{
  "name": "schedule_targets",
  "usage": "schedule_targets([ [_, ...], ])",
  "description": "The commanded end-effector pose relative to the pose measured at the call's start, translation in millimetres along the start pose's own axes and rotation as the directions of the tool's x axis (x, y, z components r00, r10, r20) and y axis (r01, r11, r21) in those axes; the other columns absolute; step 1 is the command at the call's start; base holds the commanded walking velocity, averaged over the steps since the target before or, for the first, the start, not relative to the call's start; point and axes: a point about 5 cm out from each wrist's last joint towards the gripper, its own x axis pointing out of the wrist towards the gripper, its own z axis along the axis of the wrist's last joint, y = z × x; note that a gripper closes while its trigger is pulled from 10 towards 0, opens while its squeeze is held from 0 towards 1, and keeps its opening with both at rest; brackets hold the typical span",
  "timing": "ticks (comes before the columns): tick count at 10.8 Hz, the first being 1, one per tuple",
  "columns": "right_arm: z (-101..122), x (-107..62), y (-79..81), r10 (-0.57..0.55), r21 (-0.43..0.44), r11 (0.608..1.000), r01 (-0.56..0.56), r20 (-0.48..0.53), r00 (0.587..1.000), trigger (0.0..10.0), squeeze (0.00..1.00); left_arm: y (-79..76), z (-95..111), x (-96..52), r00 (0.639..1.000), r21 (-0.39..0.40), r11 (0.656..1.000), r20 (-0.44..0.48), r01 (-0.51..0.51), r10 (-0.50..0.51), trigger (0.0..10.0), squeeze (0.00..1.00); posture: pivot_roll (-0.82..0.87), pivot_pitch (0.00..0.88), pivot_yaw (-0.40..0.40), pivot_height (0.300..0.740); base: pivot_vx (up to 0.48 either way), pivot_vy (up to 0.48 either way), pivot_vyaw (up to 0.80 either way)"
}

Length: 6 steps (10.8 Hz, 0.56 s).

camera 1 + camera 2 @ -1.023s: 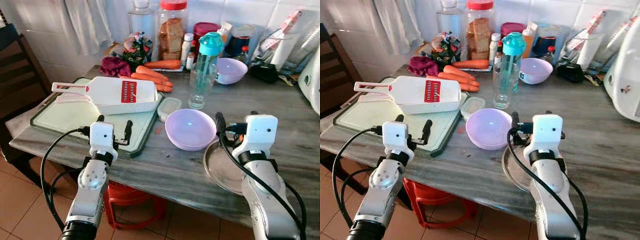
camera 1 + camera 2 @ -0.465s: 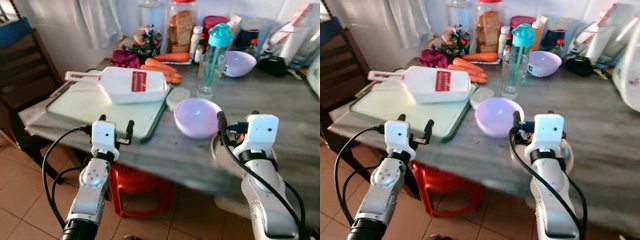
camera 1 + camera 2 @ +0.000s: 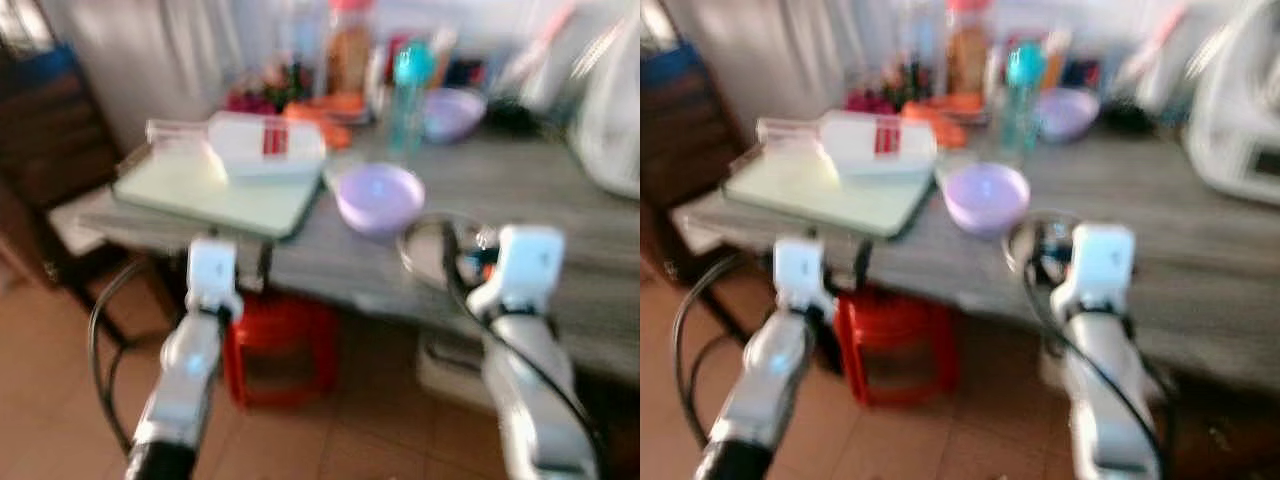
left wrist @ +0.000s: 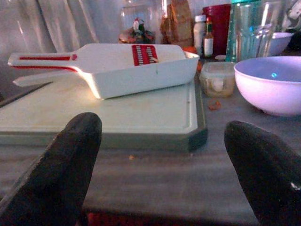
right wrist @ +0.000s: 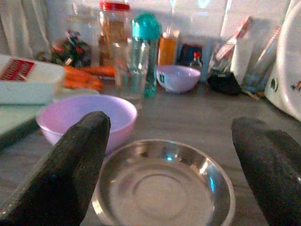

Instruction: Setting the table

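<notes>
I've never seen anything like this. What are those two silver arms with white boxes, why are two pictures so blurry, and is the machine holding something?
It is a walking household robot. The two blurry pictures come from cameras in its head, looking down over its own arms; the blur fits a moving camera. The two sharper pictures come from small cameras on its wrists, each looking out between that gripper's two black fingers.

The left gripper faces a cutting board with a white slicer lying on it. The right gripper faces a steel plate near the edge of the grey table, with a lilac bowl just behind it. Farther back stand a glass, a teal-capped bottle, carrots and a second lilac bowl.

Nothing is held: both grippers are open and empty.
</notes>
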Motion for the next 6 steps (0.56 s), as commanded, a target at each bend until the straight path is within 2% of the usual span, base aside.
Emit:
schedule_targets([
  [1, 0.8, 1.4, -0.9, -0.008, 0.001, 1.0, 0.008, 0.002, 1.0, 10.0, 0.0, -0.1, -0.6, 0.0, 1.0, 0.001, 1.0, -0.008, 0.0, 0.0, 10.0, 0.0, 0.0, 0.039, 0.041, 0.74, -0.296, 0.0, 0.0],
  [6, -0.3, 2.8, -1.1, -0.012, 0.006, 1.0, 0.012, -0.001, 1.0, 10.0, 0.0, -1.1, -1.5, 0.3, 1.0, 0.001, 1.0, -0.011, 0.008, -0.008, 10.0, 0.0, 0.0, 0.039, 0.039, 0.74, -0.295, 0.0, 0.0],
])
